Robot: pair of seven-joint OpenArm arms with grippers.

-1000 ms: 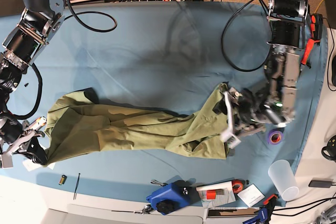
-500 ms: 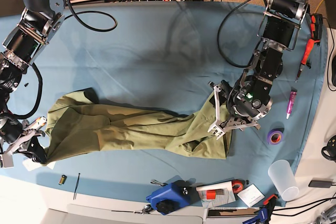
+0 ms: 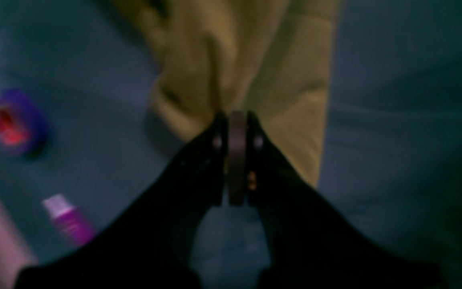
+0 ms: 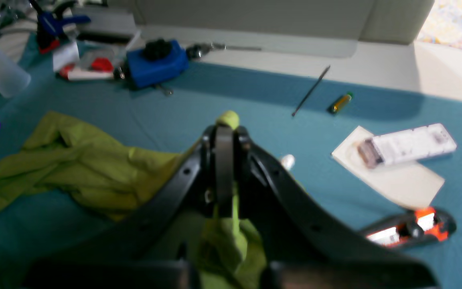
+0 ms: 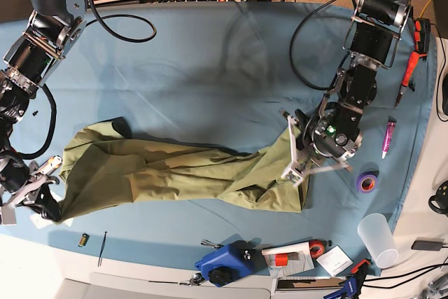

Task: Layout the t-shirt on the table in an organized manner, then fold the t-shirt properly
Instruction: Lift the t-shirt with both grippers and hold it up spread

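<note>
The shirt lies stretched out in a long rumpled band across the near half of the table, one end at the right arm's side, the other end at the left arm's side. It is bunched, not flat, with folds running along its length.

Left gripper is down on the shirt's end; in the left wrist view its jaws are pressed together at the shirt's edge, and cloth seems pinched at the tips, though the view is dark and blurred. Right gripper sits at the shirt's other end, by the table's near edge. In the right wrist view the right gripper has its jaws closed on a fold of shirt, with a green nub poking out above the tips and cloth hanging below them.

Beyond the left-gripper end of the shirt, toward the table's side edge: a purple tape roll and a purple tube, both apart from the cloth. A clear cup stands past the tape. Near the shirt's middle, along the table's near edge, sits a blue box. Near the right-gripper end, a small battery and a thin black rod lie on the cloth, apart from the shirt.
</note>
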